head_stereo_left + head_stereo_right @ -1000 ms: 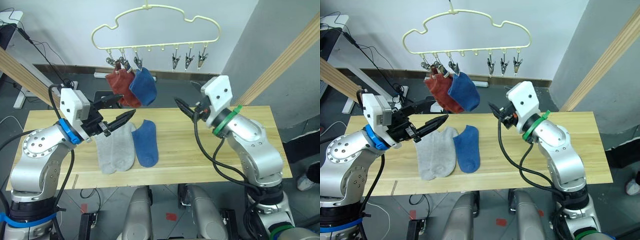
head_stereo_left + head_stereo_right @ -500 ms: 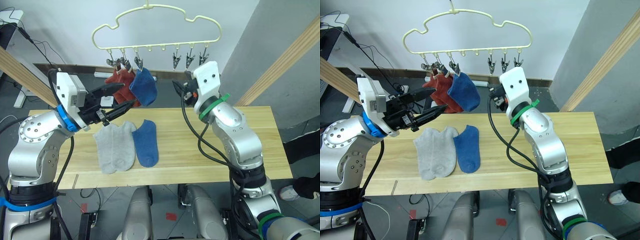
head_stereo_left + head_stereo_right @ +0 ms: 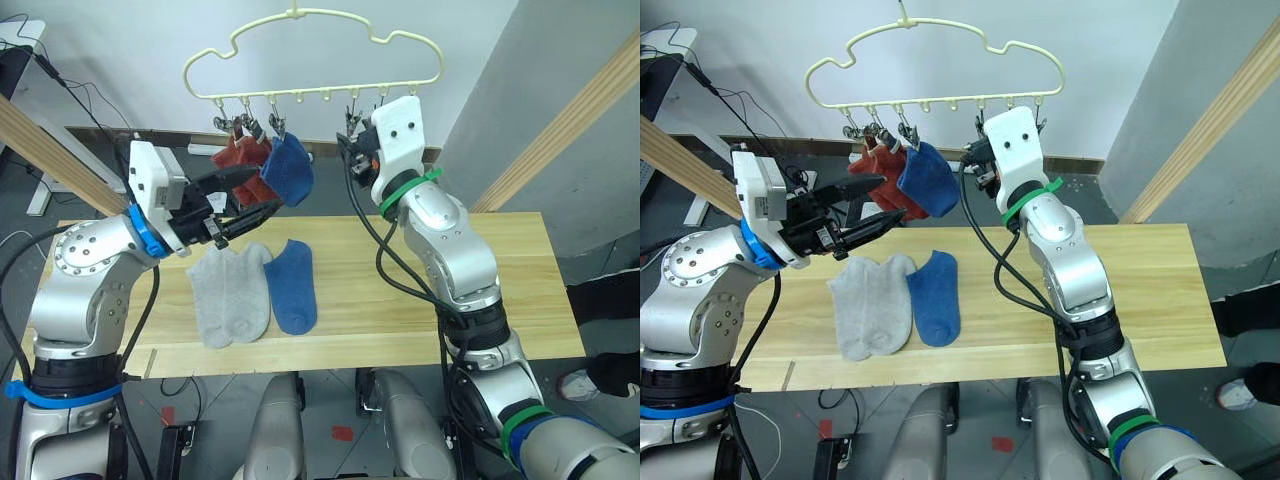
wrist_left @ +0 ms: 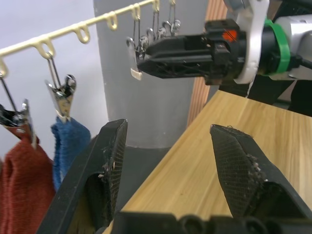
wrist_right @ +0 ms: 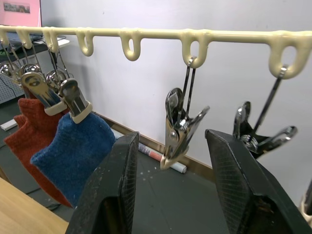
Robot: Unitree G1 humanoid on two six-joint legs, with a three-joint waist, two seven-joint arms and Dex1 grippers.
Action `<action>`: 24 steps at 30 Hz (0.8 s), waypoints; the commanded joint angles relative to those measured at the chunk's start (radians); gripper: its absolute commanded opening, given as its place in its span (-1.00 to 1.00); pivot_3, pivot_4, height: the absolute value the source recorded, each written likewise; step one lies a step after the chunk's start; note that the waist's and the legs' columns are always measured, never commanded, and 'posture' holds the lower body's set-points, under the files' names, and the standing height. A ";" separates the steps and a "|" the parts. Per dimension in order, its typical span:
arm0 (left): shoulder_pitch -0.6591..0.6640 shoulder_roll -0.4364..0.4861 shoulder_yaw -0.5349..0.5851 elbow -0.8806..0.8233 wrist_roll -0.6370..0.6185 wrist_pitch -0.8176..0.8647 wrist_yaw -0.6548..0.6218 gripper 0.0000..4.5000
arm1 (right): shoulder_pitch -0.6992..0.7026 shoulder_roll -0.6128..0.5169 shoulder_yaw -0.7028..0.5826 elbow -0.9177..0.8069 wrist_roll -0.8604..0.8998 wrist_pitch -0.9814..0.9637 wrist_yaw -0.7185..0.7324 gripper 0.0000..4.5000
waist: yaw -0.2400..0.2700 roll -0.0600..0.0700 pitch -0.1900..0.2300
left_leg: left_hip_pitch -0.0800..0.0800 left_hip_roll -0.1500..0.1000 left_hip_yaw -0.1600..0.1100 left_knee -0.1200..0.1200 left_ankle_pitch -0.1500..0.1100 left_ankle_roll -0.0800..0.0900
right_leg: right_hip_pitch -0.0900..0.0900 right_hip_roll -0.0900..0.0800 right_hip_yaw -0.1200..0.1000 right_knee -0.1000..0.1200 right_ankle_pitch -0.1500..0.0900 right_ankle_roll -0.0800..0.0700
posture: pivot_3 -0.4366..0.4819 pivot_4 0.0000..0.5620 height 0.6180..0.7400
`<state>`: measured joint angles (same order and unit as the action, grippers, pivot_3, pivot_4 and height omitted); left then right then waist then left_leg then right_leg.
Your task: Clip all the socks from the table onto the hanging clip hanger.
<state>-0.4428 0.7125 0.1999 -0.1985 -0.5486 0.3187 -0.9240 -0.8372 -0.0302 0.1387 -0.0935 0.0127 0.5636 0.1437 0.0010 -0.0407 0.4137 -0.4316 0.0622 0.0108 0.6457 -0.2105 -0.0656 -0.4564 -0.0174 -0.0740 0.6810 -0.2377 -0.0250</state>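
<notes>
Table (image 3: 420, 300) holds three socks (image 3: 255, 290); my right gripper (image 5: 168, 161), jaws wide, brackets an empty clip (image 5: 178, 129) to open it; left gripper (image 4: 168, 161) gapes empty.

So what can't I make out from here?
- Red socks: whether one or two hang there; the blue sock and left pincer overlap them in the eye views.
- Grey socks: overlapping, so their shared edge is hidden.

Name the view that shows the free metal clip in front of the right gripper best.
The right wrist view: the free clip hangs large between the right gripper's open fingers. The left wrist view shows it smaller, at those fingertips; the eye views show it tiny on the clip hanger.
</notes>
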 commanded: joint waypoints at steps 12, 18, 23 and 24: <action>0.003 -0.005 0.000 -0.014 0.016 -0.028 -0.011 0.31 | -0.066 0.042 -0.013 0.049 0.026 -0.088 0.006 0.00 | -0.001 0.000 0.000 | 0.000 0.000 0.000 0.000 0.000 0.000 | 0.000 0.000 0.000 0.000 0.000 0.000 | -0.04 0.30 1.00; 0.004 -0.010 0.000 -0.013 0.022 -0.024 -0.009 0.31 | -0.099 0.063 -0.026 0.093 0.029 -0.112 0.004 0.00 | -0.001 0.000 0.000 | 0.000 0.000 0.000 0.000 0.000 0.000 | 0.000 0.000 0.000 0.000 0.001 -0.002 | -0.03 0.30 1.00; 0.003 -0.011 0.000 -0.014 0.024 -0.025 -0.006 0.31 | -0.105 0.072 -0.036 0.110 0.028 -0.130 0.000 0.00 | 0.000 0.000 0.000 | 0.000 0.000 0.000 0.000 0.000 0.000 | 0.000 0.000 0.000 0.000 0.001 -0.002 | -0.02 0.30 1.00; 0.007 -0.011 0.001 -0.016 0.023 -0.025 -0.006 0.31 | -0.106 0.074 -0.037 0.112 0.028 -0.133 -0.001 0.00 | 0.000 0.000 0.000 | 0.000 0.000 0.000 0.000 0.000 0.000 | 0.000 0.000 0.000 0.000 0.001 -0.002 | -0.02 0.30 1.00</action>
<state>-0.4415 0.7027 0.1990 -0.1915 -0.5251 0.3142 -0.9283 -0.9242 0.0320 0.1092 0.0453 0.0297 0.4640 0.1471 0.0009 -0.0406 0.4137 -0.4317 0.0624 0.0106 0.6456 -0.2106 -0.0655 -0.4565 -0.0175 -0.0742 0.6810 -0.2363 -0.0273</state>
